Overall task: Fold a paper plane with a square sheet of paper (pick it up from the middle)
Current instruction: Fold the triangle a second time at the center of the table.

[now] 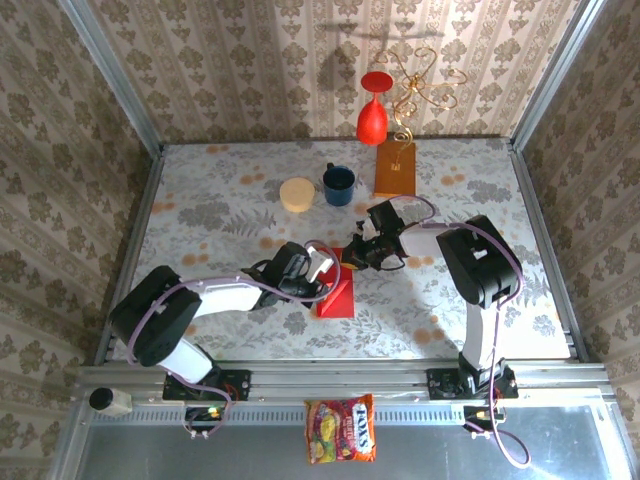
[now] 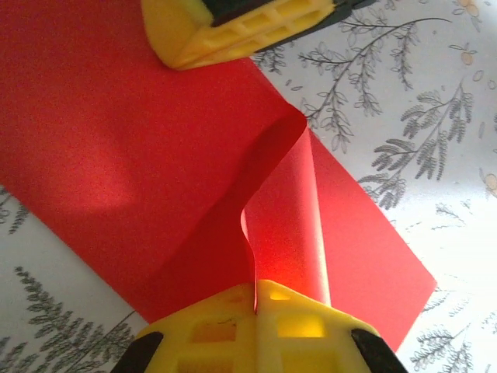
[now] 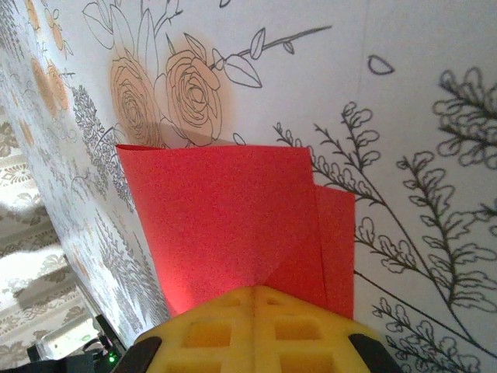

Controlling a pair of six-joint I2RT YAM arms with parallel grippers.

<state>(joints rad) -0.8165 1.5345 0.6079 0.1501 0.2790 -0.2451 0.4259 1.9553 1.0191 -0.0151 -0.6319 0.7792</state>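
The square sheet of paper is bright red and lies doubled over on the flowered table, mid-front. In the left wrist view the paper bulges up in a curled loop, and my left gripper is shut on its raised edge. The right gripper's yellow fingertip presses at the sheet's far side. In the right wrist view two offset layers of the paper show, with my right gripper shut on their near edge. From above, the left gripper is at the sheet's left edge and the right gripper at its far right part. A paper plane is out of view.
Behind the sheet stand a cream round lid-like disc, a blue mug and an orange-brown block. A red goblet vase and a gold wire ornament are at the back wall. A snack packet lies by the near rail.
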